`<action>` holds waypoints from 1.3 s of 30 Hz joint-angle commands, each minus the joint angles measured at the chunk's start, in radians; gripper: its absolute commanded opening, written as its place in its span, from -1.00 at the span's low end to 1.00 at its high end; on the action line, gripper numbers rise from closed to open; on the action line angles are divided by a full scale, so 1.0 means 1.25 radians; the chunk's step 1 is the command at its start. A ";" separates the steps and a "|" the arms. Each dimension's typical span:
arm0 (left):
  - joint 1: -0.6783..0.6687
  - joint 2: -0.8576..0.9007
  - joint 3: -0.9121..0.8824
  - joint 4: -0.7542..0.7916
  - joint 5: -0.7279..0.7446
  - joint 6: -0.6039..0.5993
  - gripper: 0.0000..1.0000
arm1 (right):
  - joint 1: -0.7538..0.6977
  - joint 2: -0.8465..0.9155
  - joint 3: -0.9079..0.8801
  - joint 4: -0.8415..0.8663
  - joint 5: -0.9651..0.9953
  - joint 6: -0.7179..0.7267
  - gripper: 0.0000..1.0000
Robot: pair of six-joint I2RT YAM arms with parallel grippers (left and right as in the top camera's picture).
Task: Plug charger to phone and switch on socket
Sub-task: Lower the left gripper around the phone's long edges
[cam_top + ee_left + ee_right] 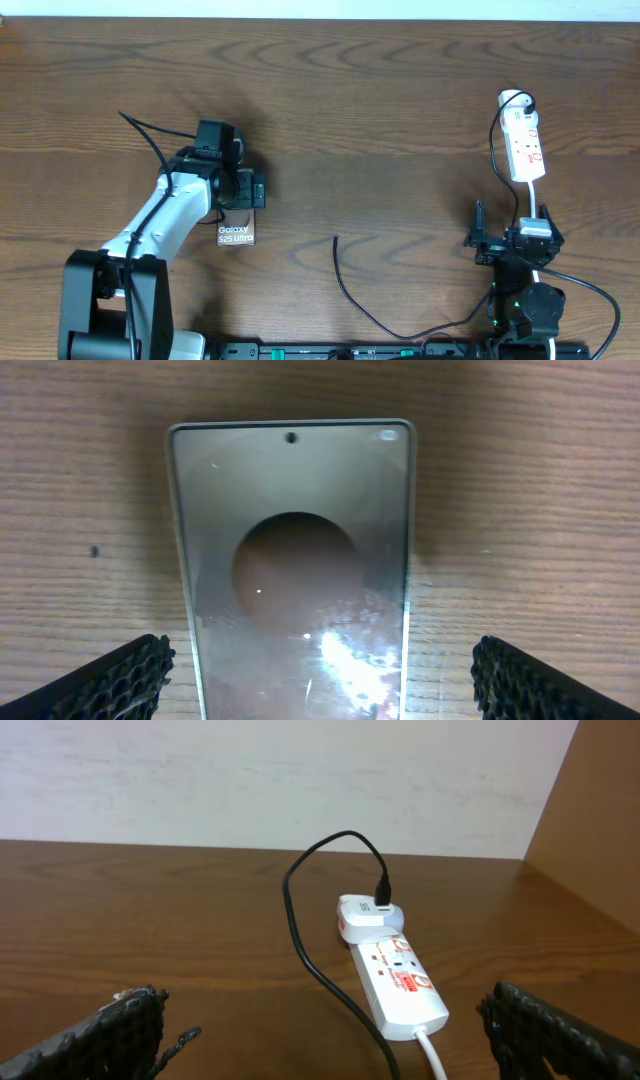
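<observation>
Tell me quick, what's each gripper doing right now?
Left gripper: open above the phone, holding nothing.
Right gripper: open, holding nothing.

Flat bronze-brown rectangular phone (237,235) lies flat on the desk (400,120), left of centre, glossy face up, white "Galaxy S25 Ultra" lettering at its near end. Small white power strip with red marks (526,148) lies far right. Thin black charger cable (336,250) is plugged in at the strip's far end; its free tip rests mid-desk, well apart from the phone.
</observation>
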 commanded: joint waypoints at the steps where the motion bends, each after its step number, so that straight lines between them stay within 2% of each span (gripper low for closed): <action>1: -0.007 0.005 -0.004 -0.002 -0.005 -0.004 0.96 | -0.002 -0.002 -0.001 -0.003 0.001 -0.011 0.99; 39: -0.007 0.064 -0.016 0.007 -0.056 -0.020 0.95 | -0.002 -0.001 -0.001 -0.003 0.001 -0.011 0.99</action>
